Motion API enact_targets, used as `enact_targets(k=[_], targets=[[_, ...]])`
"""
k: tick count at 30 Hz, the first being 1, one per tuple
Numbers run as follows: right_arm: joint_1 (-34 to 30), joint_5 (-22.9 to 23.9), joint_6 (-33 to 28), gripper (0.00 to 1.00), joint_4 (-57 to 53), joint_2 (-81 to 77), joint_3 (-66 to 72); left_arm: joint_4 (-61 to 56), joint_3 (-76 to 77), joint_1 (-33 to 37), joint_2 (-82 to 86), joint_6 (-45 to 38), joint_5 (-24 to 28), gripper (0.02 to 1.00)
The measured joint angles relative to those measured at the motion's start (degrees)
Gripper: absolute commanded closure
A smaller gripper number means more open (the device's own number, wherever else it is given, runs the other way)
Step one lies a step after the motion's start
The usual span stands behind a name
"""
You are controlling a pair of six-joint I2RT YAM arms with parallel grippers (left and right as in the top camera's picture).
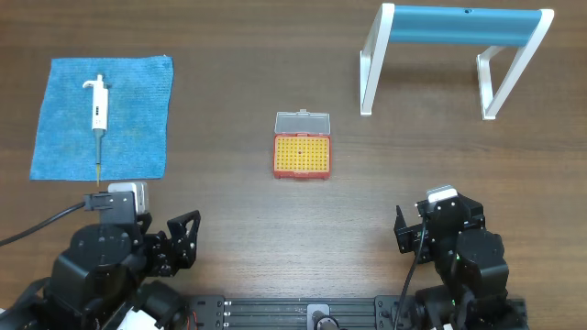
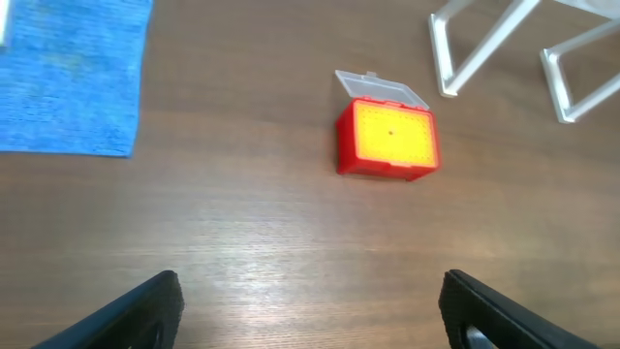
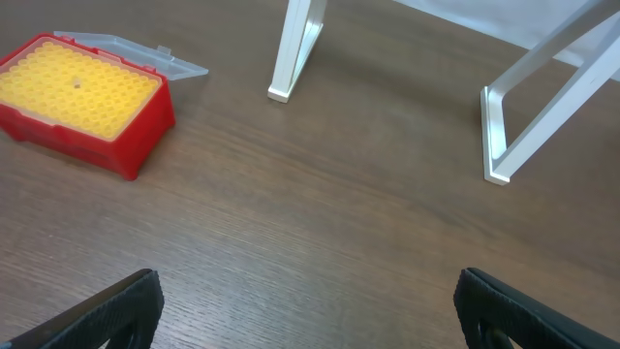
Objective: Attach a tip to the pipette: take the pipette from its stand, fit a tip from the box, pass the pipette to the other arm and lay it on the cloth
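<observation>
The white pipette (image 1: 96, 108) lies on the blue cloth (image 1: 138, 137) at the far left, with a yellow tip (image 1: 96, 167) on its lower end pointing toward the arms. The red tip box (image 1: 302, 157) (image 2: 387, 141) (image 3: 82, 99), lid open and full of yellow tips, sits mid-table. The pipette stand (image 1: 459, 27), blue bar on white legs, is at the back right. My left gripper (image 2: 310, 310) hovers open near the front left, nothing between its fingers. My right gripper (image 3: 310, 310) is open at the front right, also holding nothing.
Bare wooden tabletop (image 1: 275, 238) lies between the arms and the tip box. The stand's white legs (image 3: 295, 53) rise beyond my right gripper. A black cable (image 1: 37, 229) runs off the left arm.
</observation>
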State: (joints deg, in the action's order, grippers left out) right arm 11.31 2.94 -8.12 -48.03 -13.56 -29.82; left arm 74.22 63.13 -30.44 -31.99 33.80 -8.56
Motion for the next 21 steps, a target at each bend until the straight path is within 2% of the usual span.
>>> enact_targets(k=[3,5,10,13,15,19,21], targets=[[0.0,0.0,0.0,0.027,0.0,0.0,0.0,0.2,-0.6,5.6,0.9,-5.9,-4.1,0.161],[0.0,0.0,0.0,0.027,0.0,0.0,0.0,-0.2,-3.5,12.9,3.8,-8.3,-4.6,0.045],[0.0,0.0,0.0,0.027,0.0,0.0,0.0,-5.7,-12.3,25.6,12.9,-10.4,-4.9,0.042],[0.0,0.0,-0.2,0.027,0.0,0.0,0.0,-22.7,-20.1,32.4,18.4,-11.0,-3.1,0.042],[0.0,0.0,-0.2,0.027,0.0,0.0,0.2,-40.0,-29.2,36.8,21.9,-11.2,0.4,0.045],[0.0,0.0,-0.2,0.027,0.0,-0.1,0.3,-72.0,-48.5,40.7,26.6,-11.5,8.3,0.045],[0.0,0.0,-0.2,0.027,0.0,-0.1,0.3,-77.1,-53.3,41.0,28.8,-11.9,10.3,0.042]])
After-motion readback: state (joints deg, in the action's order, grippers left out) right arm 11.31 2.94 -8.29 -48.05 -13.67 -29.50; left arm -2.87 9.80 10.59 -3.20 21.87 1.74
